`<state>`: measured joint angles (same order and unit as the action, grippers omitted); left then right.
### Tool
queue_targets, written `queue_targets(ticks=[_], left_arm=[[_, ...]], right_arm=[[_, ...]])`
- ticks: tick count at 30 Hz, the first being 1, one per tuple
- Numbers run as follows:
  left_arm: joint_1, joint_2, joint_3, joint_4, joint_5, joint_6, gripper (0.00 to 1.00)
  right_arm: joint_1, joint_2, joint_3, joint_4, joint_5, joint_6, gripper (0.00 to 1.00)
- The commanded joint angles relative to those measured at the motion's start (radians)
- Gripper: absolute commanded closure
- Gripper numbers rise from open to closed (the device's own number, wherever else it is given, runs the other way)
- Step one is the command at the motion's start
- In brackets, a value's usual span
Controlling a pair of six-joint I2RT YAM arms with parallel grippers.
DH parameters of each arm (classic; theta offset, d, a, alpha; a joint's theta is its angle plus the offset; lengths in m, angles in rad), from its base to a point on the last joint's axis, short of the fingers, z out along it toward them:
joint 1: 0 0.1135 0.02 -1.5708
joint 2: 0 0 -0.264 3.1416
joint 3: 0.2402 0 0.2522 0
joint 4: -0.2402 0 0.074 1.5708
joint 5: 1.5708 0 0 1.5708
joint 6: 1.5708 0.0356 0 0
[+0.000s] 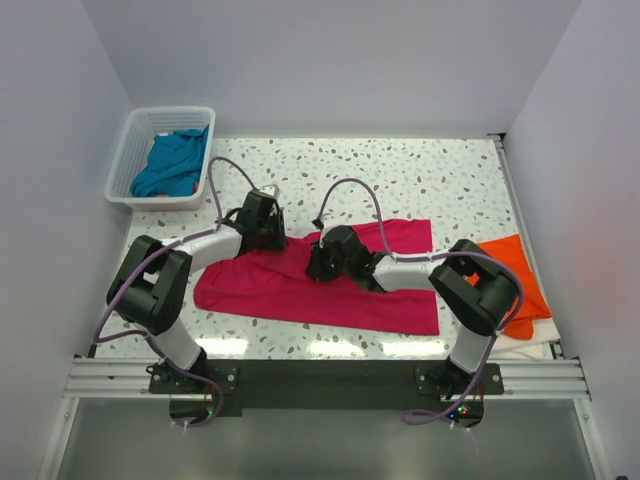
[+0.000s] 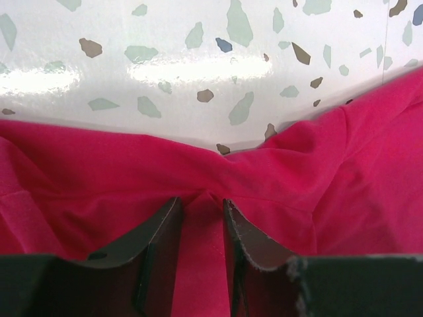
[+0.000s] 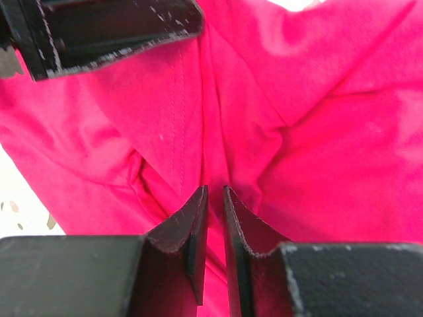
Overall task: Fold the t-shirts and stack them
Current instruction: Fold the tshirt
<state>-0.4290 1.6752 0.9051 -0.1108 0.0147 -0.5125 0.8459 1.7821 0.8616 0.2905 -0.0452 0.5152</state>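
Table: white speckled terrazzo table (image 1: 420, 180), with both arm bases at its near edge.
Crimson-pink cloth t-shirt (image 1: 300, 290): lies spread and rumpled across the middle of the table, nearer the near edge than the far one. Its long side runs left to right. Its far edge is bunched where the two grippers meet it.
Left gripper (image 2: 203, 205): down at the far edge of the crimson-pink cloth t-shirt, on its left part. The wrist view shows a raised ridge of the pink cloth filling the gap between the two dark fingers (image 2: 162, 228), with bare table just beyond. The jaws stand part-way apart; I cannot tell whether they press the ridge.
Right gripper (image 3: 215, 195): over the middle of the same shirt, close to the left gripper. The jaws are nearly together and pinch a thin fold of pink cloth, with creases fanning out from the fingertips.
Bright orange cloth t-shirt (image 1: 515, 265): at the right edge of the table, partly behind the right arm, resting on something white that I cannot identify.
Teal-blue cloth t-shirt (image 1: 172, 165): crumpled inside the basket.
White lattice plastic basket (image 1: 125, 155): at the far-left corner of the table, well apart from the pink shirt.
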Motion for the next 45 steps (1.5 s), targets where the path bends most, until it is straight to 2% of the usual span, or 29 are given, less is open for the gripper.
queue_targets(ticks=[1,10,12,19,24,31,38,45], left_arm=[[-0.011,-0.006,0.037,-0.007,-0.038,0.022,0.66],[-0.016,0.009,0.051,-0.027,-0.058,0.034,0.77],[-0.017,0.008,0.049,-0.027,-0.058,0.034,0.83],[-0.022,-0.048,0.046,-0.038,-0.05,0.022,0.92],[-0.022,-0.139,0.02,-0.047,-0.047,0.009,0.95],[-0.022,-0.245,-0.046,-0.05,-0.036,-0.018,0.99],[-0.024,-0.373,-0.17,-0.024,-0.021,-0.066,1.0],[-0.022,-0.437,-0.262,-0.015,-0.019,-0.096,1.0]], right_arm=[[0.004,-0.075,-0.022,0.01,0.042,0.008,0.82],[0.004,-0.128,-0.047,-0.019,0.084,0.02,0.81],[0.004,-0.13,-0.042,-0.031,0.09,0.02,0.81],[0.002,-0.119,-0.039,-0.053,0.099,0.016,0.78],[0.004,-0.102,-0.033,-0.051,0.099,0.014,0.71],[0.004,-0.085,-0.03,-0.053,0.103,0.026,0.67],[0.004,-0.084,-0.019,-0.076,0.114,0.042,0.67],[0.004,-0.088,-0.036,-0.059,0.1,0.062,0.69]])
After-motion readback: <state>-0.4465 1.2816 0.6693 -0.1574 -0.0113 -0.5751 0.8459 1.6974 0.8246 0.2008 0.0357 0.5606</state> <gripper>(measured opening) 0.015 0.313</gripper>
